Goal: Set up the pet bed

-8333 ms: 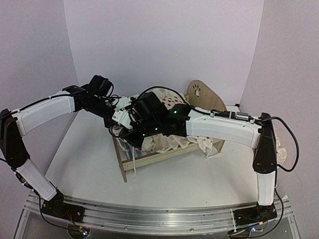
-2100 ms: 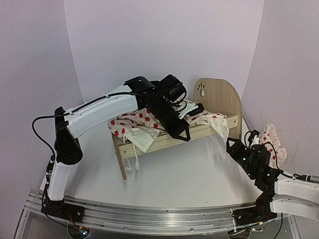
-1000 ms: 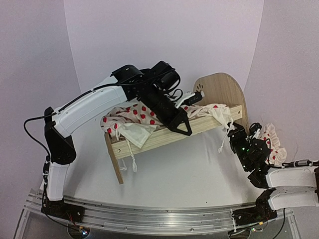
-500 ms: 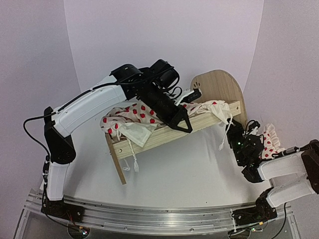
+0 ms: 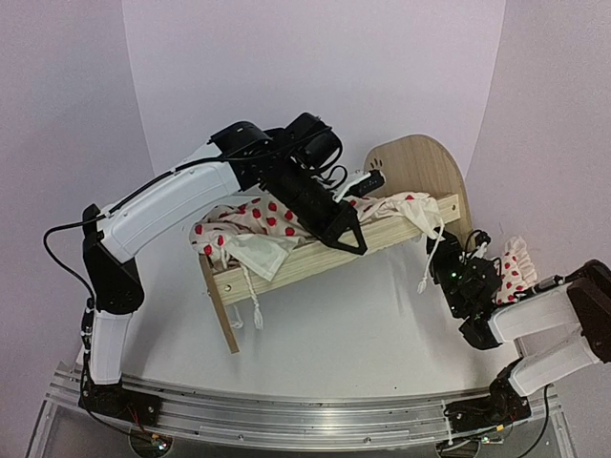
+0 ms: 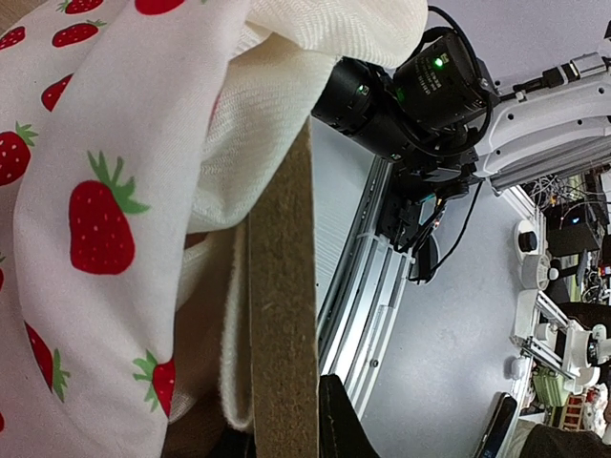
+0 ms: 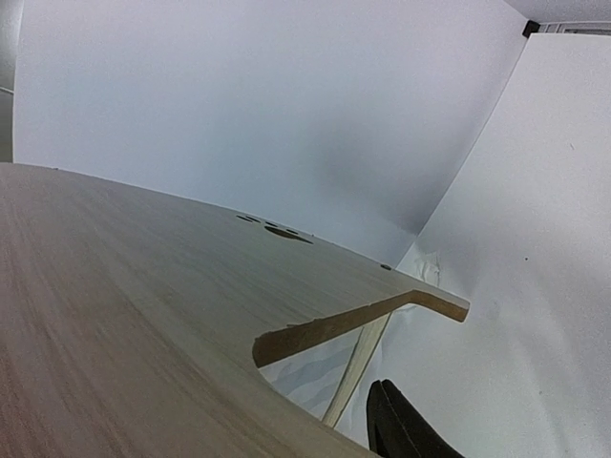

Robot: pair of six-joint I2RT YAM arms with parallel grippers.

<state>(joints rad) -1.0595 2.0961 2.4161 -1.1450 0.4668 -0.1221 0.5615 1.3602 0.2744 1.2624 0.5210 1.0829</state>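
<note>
The pet bed (image 5: pixel 315 256) stands across the middle of the table (image 5: pixel 363 334), its low footboard to the left and its tall rounded headboard to the right, far side. The frame slopes, the headboard end higher than the footboard end, though from above it is hard to say whether the right-hand legs touch the table. A cream strawberry-print duvet (image 5: pixel 256 221) lies bunched over the bed and spills over the near rail at the left, with thin ties hanging down at both ends. The left arm reaches over the bed from the left, and the left end effector (image 5: pixel 351 239) is clenched on the near side rail about midway along. Its wrist view shows the rail's wooden edge (image 6: pixel 282 315) running between the dark fingers (image 6: pixel 336 425), with the duvet (image 6: pixel 105 191) just beside it. The right end effector (image 5: pixel 451 260) sits low, just beside the headboard's near leg. Its wrist view is filled by the headboard (image 7: pixel 115 315) and the paw-print cutout (image 7: pixel 280 230), and it is part open. A red-dotted ruffled pillow (image 5: pixel 516 270) lies behind the right arm at the far right.
</note>
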